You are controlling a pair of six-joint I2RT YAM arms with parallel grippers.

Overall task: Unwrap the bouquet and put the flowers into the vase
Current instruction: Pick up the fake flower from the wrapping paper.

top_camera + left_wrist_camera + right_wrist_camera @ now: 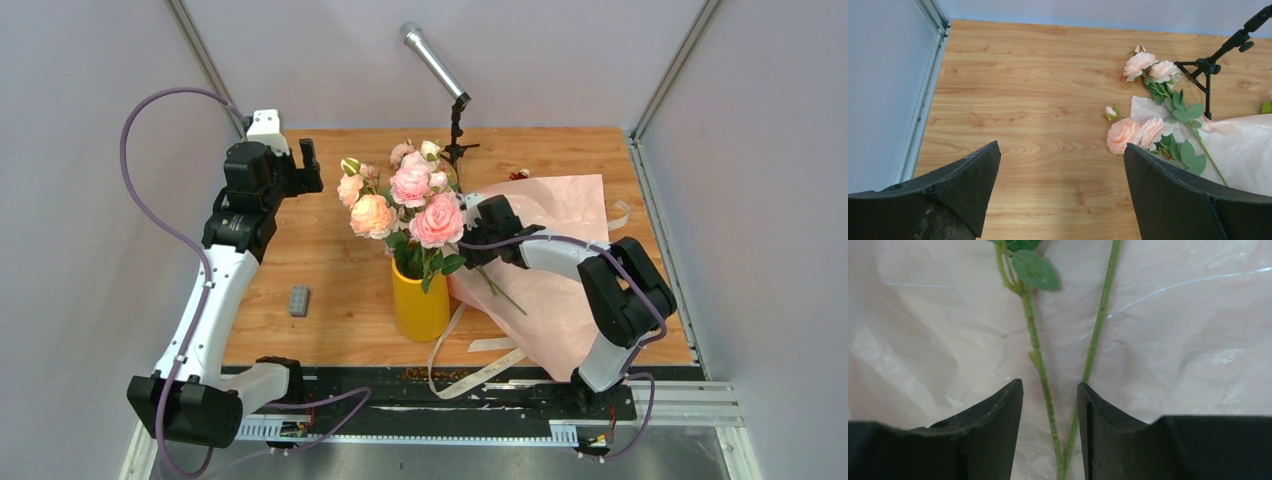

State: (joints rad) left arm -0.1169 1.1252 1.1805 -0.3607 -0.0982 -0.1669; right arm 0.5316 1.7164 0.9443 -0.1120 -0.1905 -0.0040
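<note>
From the top camera, the yellow vase (pixel 420 305) stands upright near the middle of the wooden table (pixel 330 250). Pink and peach flowers (pixel 412 198) with green leaves rise from its mouth. How many of those heads are rooted in it cannot be told. Just right of the vase the pale pink wrapping paper (pixel 565 290) lies spread open, and a beige ribbon (pixel 470 365) trails off the near edge. The right gripper (pixel 470 240) reaches low over the paper beside the blooms, which hide its fingertips. The left gripper (pixel 300 165) hangs released, far to the left. A small grey block (pixel 298 300) and a microphone (pixel 432 55) on a stand complete the scene. In the left wrist view the left gripper (pixel 1062 147) is spread wide over bare wood. Roses (pixel 1135 132) show beyond it, and their stalks run behind one finger, which hides the vase. In the right wrist view the right gripper (pixel 1050 390) straddles two thin green stems (pixel 1035 345) lying on the paper (pixel 1188 340). Its jaws stand partway apart and are not clamped. The blooms are cut off at the top edge.
</note>
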